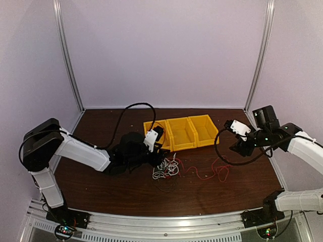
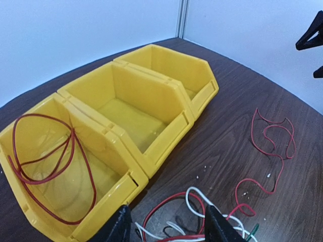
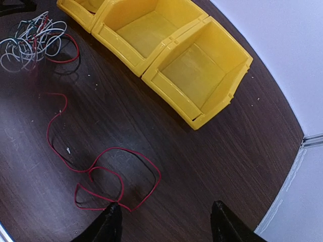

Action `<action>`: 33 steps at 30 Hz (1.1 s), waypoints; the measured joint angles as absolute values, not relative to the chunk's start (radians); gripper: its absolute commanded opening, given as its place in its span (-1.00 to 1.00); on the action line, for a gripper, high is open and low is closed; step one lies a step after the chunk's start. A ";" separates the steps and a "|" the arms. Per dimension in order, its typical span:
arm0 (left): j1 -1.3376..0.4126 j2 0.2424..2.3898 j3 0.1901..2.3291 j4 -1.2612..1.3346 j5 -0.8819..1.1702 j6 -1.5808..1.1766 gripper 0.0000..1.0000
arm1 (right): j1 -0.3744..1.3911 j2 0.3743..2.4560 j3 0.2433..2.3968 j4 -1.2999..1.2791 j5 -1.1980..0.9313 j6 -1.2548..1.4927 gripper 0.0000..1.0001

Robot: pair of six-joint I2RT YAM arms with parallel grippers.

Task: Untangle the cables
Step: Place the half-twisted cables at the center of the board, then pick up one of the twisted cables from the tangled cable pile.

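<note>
The cables are a tangled clump of white, red and black wires (image 1: 166, 169) on the brown table, in front of the left yellow bin. My left gripper (image 1: 157, 138) hovers by that bin. In the left wrist view it (image 2: 170, 227) is open, with the clump (image 2: 202, 217) lying below and between its fingers. One red cable (image 2: 45, 166) lies coiled inside the left bin. A separate red cable (image 1: 217, 169) lies in loose loops to the right. My right gripper (image 1: 229, 124) is raised above the table's right side. It (image 3: 166, 224) is open and empty, its left fingertip near that red cable (image 3: 101, 171).
Three yellow bins (image 1: 184, 146) stand in a row at the back centre; the middle bin (image 2: 136, 116) and right bin (image 3: 202, 75) hold nothing. White walls close the back and sides. Thick black arm cables arc over the table near each gripper.
</note>
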State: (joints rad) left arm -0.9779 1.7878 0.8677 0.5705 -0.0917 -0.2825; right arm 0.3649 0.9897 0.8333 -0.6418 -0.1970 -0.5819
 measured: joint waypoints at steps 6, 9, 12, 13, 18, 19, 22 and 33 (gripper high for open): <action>-0.980 1.829 0.656 0.899 -0.094 -0.307 0.01 | 0.406 1.125 0.875 -0.624 -0.283 -0.609 0.17; -0.981 1.884 0.558 1.072 -0.094 -0.332 0.02 | 0.476 1.222 0.899 -0.612 -0.329 -0.625 0.17; -0.981 1.917 0.487 1.193 -0.097 -0.347 0.01 | 0.536 1.312 0.926 -0.590 -0.398 -0.629 0.15; -0.981 1.919 0.478 1.221 -0.097 -0.347 0.01 | 0.551 1.345 0.940 -0.581 -0.428 -0.628 0.15; -0.981 1.919 0.500 1.334 -0.095 -0.351 0.00 | 0.608 1.586 1.074 -0.523 -0.547 -0.616 0.13; -0.982 1.919 0.502 1.337 -0.096 -0.352 -0.01 | 0.618 1.626 1.097 -0.514 -0.562 -0.610 0.12; -0.986 1.919 0.520 1.318 -0.104 -0.359 -0.01 | 0.636 1.714 1.134 -0.499 -0.603 -0.591 0.12; -1.045 1.919 0.621 1.177 -0.163 -0.332 -0.03 | 0.647 1.784 1.160 -0.496 -0.739 -0.537 0.09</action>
